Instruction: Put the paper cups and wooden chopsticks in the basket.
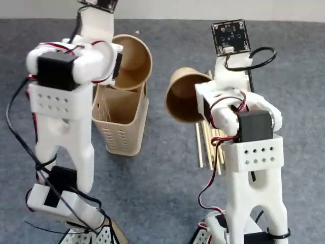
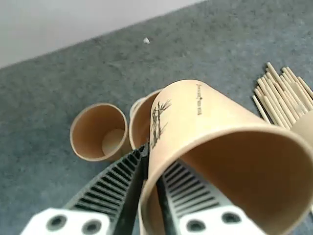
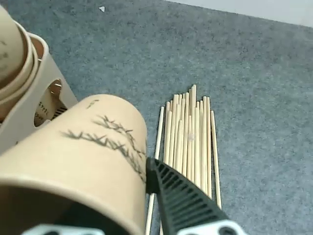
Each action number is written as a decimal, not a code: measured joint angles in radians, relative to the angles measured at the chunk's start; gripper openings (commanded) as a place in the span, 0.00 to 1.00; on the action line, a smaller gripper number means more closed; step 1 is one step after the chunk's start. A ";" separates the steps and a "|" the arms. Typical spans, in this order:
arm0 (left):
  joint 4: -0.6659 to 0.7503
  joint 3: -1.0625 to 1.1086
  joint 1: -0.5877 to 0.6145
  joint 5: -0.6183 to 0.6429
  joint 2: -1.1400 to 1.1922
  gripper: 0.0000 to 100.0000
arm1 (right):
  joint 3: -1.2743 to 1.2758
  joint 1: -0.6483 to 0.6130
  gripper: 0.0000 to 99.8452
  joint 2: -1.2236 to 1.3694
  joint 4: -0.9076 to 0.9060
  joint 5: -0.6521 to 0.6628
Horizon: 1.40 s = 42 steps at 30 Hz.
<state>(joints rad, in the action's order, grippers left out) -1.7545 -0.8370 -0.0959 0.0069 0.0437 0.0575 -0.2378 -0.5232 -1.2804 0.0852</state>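
Both clamping, left gripper's (image 2: 153, 164) cup (image 2: 210, 127) over basket (image 1: 122, 124) rim, right gripper's (image 3: 139, 174) cup (image 3: 83, 156) near chopsticks (image 3: 188, 132).

At least five paper cups (image 2: 210, 127), one basket (image 1: 122, 122), two arms (image 1: 61, 112), one bundle of wooden chopsticks (image 3: 188, 132) — ten or so.
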 measured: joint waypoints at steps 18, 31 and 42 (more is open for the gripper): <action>0.006 0.052 0.021 0.126 0.000 0.23 | -0.003 0.000 0.00 -0.012 0.000 0.000; 0.292 0.052 0.209 0.084 0.000 0.22 | -0.003 -0.051 0.00 -0.012 0.180 0.000; 0.377 0.081 0.500 0.100 0.089 0.22 | -0.041 -0.175 0.00 0.043 0.453 -0.058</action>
<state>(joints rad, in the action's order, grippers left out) -1.3771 -0.7557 0.4043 0.1066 0.1327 0.0161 -0.4127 -0.4803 -0.8278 0.0269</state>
